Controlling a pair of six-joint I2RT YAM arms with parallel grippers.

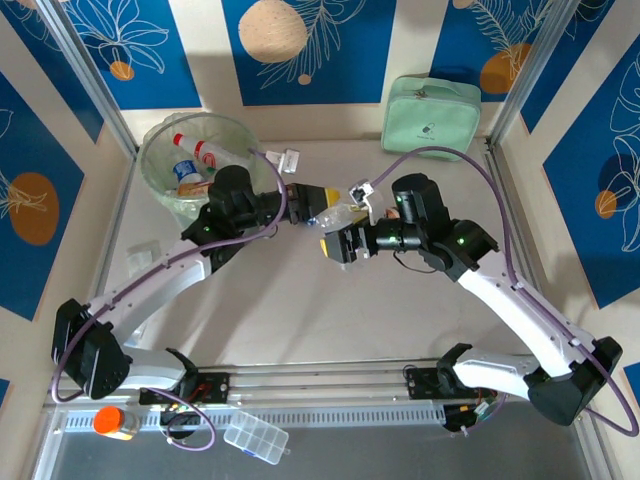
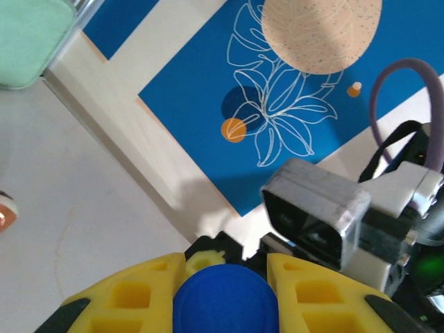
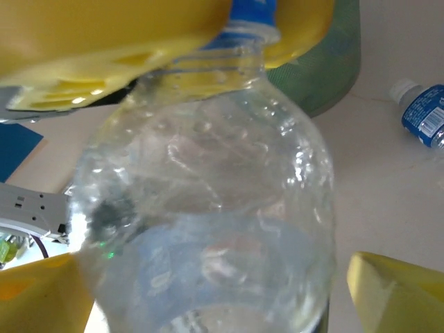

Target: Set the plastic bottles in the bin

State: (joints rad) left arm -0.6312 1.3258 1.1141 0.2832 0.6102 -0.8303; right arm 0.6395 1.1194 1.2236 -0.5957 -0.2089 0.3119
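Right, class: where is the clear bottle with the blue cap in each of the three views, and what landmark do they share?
Top external: the clear bottle is at centre, held by the left tool.
Left wrist: its blue cap is at bottom centre, between yellow fingers.
Right wrist: its body spans the middle, cap at the top edge.
Shared landmark: the yellow fingers clamped on the blue cap.

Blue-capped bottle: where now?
The bottle is mid-table in the top view, right of the bin: the left hand grips its cap, the right hand open around its body.

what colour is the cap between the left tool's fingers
Blue cap, clearest in the left wrist view.
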